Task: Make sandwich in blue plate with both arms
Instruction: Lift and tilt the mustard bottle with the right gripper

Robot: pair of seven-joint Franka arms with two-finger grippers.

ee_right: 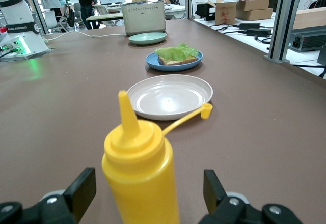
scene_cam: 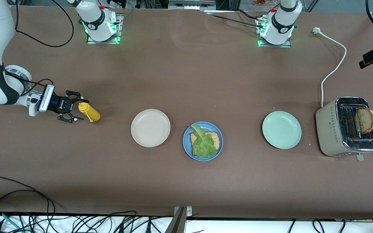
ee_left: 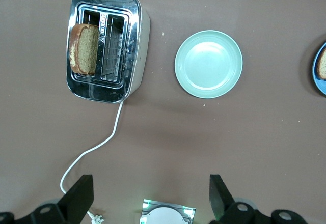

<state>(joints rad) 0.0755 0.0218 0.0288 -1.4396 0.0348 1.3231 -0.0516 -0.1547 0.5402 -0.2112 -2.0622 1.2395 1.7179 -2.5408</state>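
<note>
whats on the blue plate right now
On the blue plate lies one slice of brown bread with a green lettuce leaf on top. The leaf covers much of the slice, so anything under it is hidden. No second slice is on it yet.

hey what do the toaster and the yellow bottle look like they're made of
Toaster: shiny metal top, likely steel, since it mirrors light; its side is matte beige, plastic or painted metal, with a slice standing in one slot. Yellow bottle: glossy, probably soft plastic, with a thin tethered cap. The open right gripper is around it.
</note>
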